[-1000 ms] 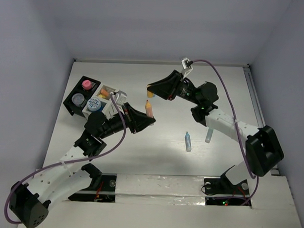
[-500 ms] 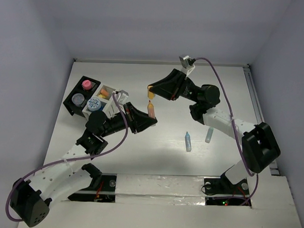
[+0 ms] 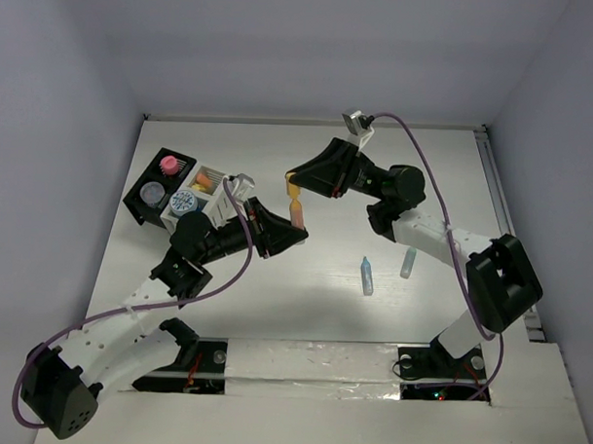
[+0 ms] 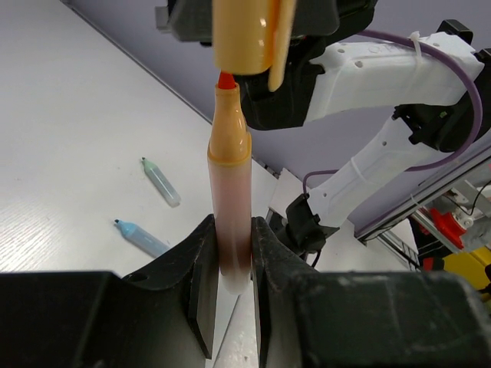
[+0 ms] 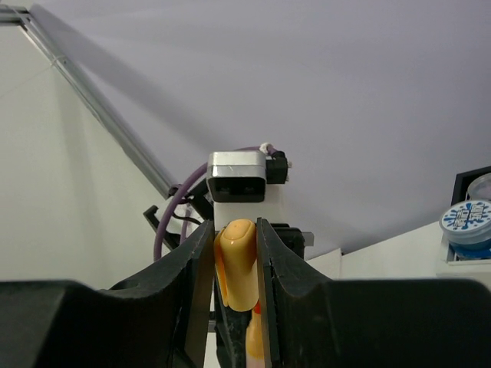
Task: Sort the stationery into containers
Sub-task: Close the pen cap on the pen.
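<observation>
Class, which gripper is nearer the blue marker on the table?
Left. The left gripper, jaws clamping the orange marker, sits left of the blue marker; the right gripper, holding its cap, is farther back.

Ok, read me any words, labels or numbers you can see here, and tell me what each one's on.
No text can be read anywhere.
On the blue tub lid: white marks, too small and blurred to read.
On the orange marker and its cap: no print visible.
</observation>
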You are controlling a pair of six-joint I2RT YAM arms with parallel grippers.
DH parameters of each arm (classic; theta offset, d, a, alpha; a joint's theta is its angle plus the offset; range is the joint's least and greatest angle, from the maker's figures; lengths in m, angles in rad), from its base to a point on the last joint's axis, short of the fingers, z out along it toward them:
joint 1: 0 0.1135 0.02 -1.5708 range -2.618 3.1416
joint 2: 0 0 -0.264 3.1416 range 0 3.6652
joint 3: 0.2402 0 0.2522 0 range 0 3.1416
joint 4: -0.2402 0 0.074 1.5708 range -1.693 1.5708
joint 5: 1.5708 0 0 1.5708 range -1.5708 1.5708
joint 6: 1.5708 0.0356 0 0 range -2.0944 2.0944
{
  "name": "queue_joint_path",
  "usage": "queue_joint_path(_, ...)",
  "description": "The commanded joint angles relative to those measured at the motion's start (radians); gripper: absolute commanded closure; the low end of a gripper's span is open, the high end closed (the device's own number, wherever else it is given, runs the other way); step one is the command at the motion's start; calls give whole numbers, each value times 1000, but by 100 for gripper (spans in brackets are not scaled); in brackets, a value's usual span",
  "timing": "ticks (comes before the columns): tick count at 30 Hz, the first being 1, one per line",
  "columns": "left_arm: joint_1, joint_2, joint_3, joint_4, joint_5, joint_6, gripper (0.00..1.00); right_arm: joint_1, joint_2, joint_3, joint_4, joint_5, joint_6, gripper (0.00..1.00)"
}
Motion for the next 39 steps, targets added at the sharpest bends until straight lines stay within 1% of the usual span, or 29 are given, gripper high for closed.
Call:
queue_joint_path(1,6,-8,56,41,12,21,100,-6,11,32,119,-20,21,100)
queue_joint_path(9,6,-19,58,31,11,29,100,-6,33,42,132,-26,35,100)
queue_joint_path(14,6,-34,58,19,-17,35,100,-6,31,26,151,-34,47,100)
queue_joint_path(25,6,-45,78,1,-32,47,100,-6,34,-3,198,-75,98,100)
queue_joint_path(30,6,-48,98,-2,-40,55,100,-6,45,-14,276,-101,144,100)
queue_joint_path(34,6,-39,90,76,-19,23,100,-6,71,-9,338,-129,205,100)
queue_joint_path(37,6,-36,101,93,-20,17,100,5,88,-8,404,-147,255,100)
queue_joint_path(39,6,-37,117,96,-23,18,100,5,90,-26,422,-150,260,100)
